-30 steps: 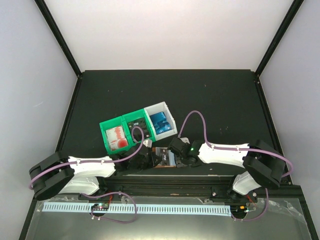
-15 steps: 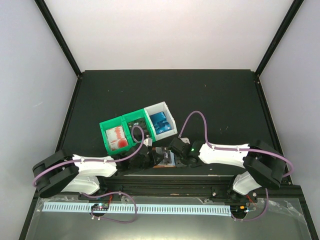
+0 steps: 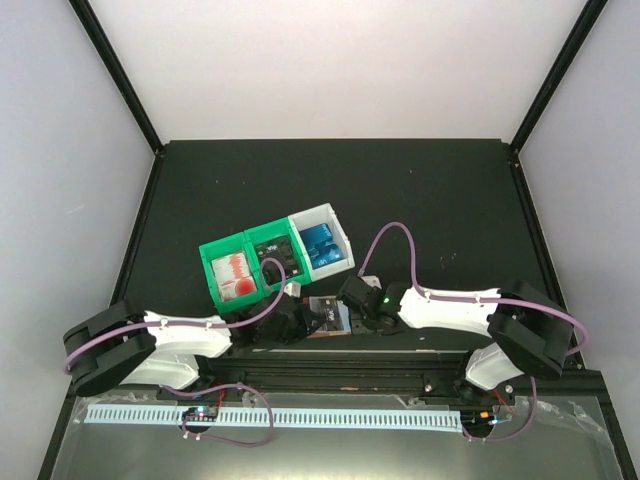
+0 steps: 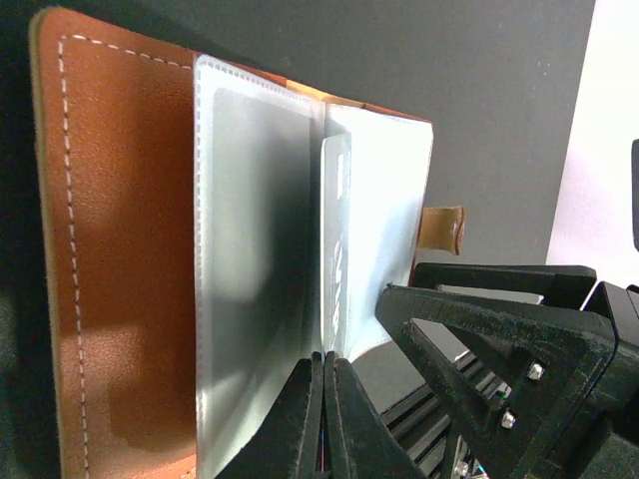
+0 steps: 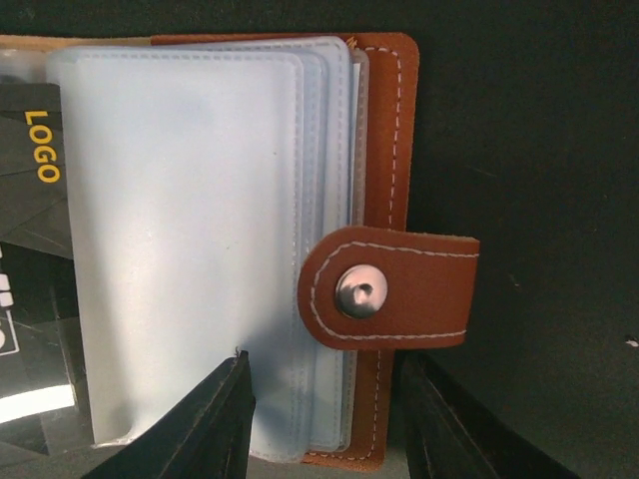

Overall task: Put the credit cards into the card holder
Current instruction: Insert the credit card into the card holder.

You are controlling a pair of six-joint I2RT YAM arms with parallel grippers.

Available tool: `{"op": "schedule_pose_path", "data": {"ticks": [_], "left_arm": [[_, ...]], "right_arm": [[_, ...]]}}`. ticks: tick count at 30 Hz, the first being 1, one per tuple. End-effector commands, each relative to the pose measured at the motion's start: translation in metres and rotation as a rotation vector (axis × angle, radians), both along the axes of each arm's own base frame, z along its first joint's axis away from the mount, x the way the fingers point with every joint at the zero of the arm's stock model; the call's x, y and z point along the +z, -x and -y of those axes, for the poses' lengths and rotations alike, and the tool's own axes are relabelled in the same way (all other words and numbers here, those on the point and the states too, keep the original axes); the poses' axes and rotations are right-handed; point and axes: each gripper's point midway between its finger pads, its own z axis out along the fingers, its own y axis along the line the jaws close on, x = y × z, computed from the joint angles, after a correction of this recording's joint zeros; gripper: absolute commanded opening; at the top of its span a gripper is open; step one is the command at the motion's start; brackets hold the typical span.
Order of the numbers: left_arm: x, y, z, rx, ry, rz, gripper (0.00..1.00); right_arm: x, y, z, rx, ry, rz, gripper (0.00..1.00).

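Note:
The reddish-brown card holder lies open at the table's near edge between both grippers. In the left wrist view its leather cover and clear pockets fill the frame. My left gripper is shut on a credit card, seen edge-on and standing between the pocket sheets. That black card with a yellow "LOGO" mark shows behind the pockets in the right wrist view. My right gripper is open, one finger on the clear pockets, the other beside the leather edge below the snap tab.
Behind the holder stands a row of bins: a green bin with red-and-white cards, a green bin with black cards and a white bin with blue cards. A black rail runs along the near edge.
My left arm has shifted a little to the right with the card. The right gripper's jaws have narrowed slightly over the holder's edge.

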Motion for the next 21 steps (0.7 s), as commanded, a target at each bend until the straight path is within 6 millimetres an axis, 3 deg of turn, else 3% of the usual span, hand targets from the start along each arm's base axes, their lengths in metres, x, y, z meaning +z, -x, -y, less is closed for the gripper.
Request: {"op": "schedule_pose_path", "data": {"ticks": [1, 11, 21], "left_arm": [[-0.002, 0.004, -0.001, 0.010, 0.007, -0.029, 0.01], [0.002, 0.003, 0.027, -0.089, 0.055, 0.001, 0.02], [-0.003, 0.002, 0.043, -0.159, 0.020, 0.009, 0.05]], "right_arm": [[-0.010, 0.007, 0.011, -0.013, 0.039, -0.021, 0.43], [-0.008, 0.010, 0.000, 0.013, -0.023, -0.039, 0.42], [-0.003, 0.010, -0.004, 0.003, -0.064, -0.031, 0.40]]}}
